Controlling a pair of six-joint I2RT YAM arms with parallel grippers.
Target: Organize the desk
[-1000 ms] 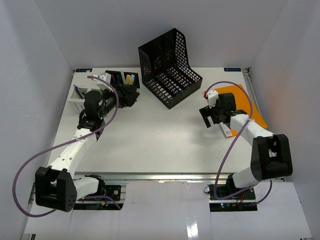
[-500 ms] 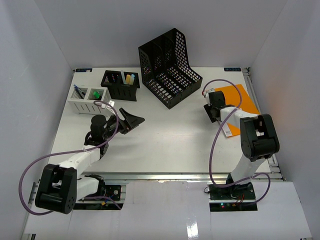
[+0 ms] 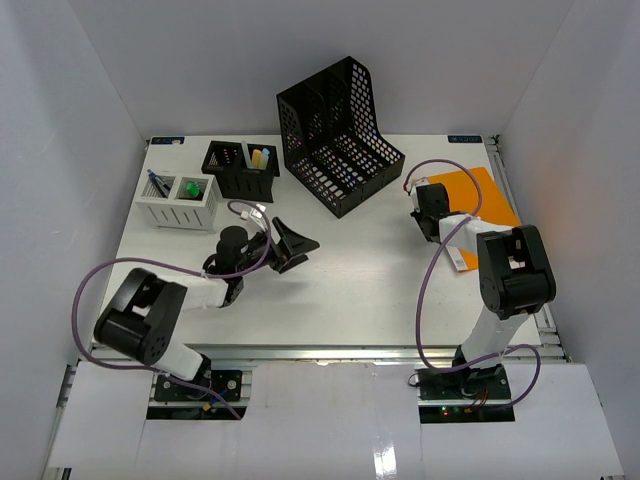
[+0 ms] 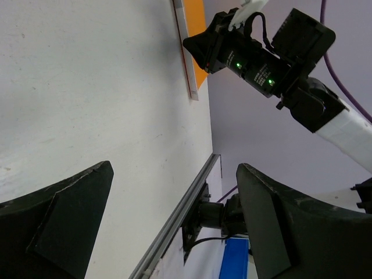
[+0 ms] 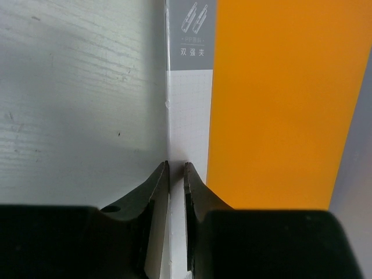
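Note:
The desk (image 3: pixel 350 290) is a wide white tabletop. An orange folder (image 3: pixel 490 200) with a white spine strip (image 5: pixel 189 116) lies flat at its right side. My right gripper (image 3: pixel 428 212) sits low at the folder's left edge. In the right wrist view its jaws (image 5: pixel 176 168) are shut on that white spine, with the orange cover (image 5: pixel 273 104) to the right. My left gripper (image 3: pixel 295 245) hangs open over the desk's left-middle with nothing between its fingers (image 4: pixel 58 221). The left wrist view looks across the desk (image 4: pixel 87 87) at the right gripper (image 4: pixel 232 49) and the folder (image 4: pixel 196 23).
A black mesh file rack (image 3: pixel 335 135) stands at the back middle. Left of it are a black pen holder (image 3: pixel 240 168) and a white pen tray (image 3: pixel 180 200) holding pens. The metal front rail (image 3: pixel 330 350) runs along the near edge. White walls enclose the desk.
My left arm has swung from the back-left holders toward the desk's middle, still open. My right gripper moved onto the folder's left edge and closed on the spine.

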